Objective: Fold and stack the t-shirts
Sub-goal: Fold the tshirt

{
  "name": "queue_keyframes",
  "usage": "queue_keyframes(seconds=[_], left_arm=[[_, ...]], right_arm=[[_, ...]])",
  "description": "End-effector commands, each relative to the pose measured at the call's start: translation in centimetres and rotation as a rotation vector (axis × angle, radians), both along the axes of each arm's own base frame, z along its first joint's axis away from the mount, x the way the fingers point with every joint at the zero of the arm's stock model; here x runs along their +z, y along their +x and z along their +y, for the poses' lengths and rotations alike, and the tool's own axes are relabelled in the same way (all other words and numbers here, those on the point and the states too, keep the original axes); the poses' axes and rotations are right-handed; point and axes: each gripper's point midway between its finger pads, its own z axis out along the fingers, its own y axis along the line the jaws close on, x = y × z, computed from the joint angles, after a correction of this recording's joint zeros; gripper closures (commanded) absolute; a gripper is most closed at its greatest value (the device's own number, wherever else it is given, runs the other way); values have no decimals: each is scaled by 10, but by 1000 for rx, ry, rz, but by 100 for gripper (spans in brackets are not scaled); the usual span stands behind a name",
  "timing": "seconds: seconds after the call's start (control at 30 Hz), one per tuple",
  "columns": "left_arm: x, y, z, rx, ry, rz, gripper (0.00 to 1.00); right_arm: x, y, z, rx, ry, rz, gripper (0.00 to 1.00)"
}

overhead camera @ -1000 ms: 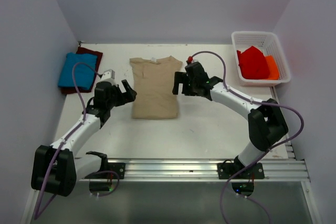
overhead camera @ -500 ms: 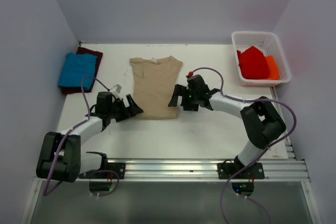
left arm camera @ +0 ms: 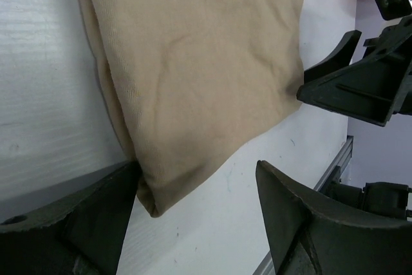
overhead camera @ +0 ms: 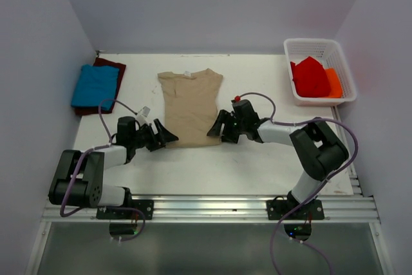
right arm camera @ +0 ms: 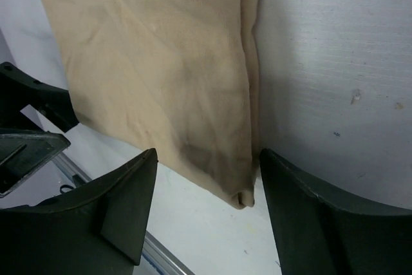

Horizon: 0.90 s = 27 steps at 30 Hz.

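Three t-shirts on white table [overhead camera: 257, 159]. Largest showing: tan t-shirt [overhead camera: 190, 101], spread flat between both grippers, collar on far side. Well beyond left gripper [overhead camera: 168, 136], outward: blue t-shirt [overhead camera: 94, 85] folded atop maroon t-shirt [overhead camera: 114, 65]. Far past right gripper [overhead camera: 214, 128]: white basket [overhead camera: 312, 42] holding red cloth [overhead camera: 310, 76]. Both pairs of fingers apart, gripping nothing, straddling left hem corner [left arm camera: 151, 201] and right hem corner [right arm camera: 239, 196]. Judged soft, light, limp, doubled along side edges; best pinched right at those corners, catching every layer, then raised evenly against sagging.
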Motion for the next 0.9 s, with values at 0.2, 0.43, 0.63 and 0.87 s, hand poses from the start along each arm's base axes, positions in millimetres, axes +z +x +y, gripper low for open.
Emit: queue_keyframes(seconds=[0.2,0.43,0.63,0.87], left_arm=[[-47,-44,9,31,45,183,25],[-45,-48,4,31,-8,168,74],[-26,-55,7,28,13,95,100],[13,-81,10,45,13,59,100]], right_arm=[[-30,-17,-5,-43,14,64,55],[-28,-25,-7,-32,19,61,95],[13,-44,-2,58,-30,-59,100],[55,-81,-5,152,-72,-149,100]])
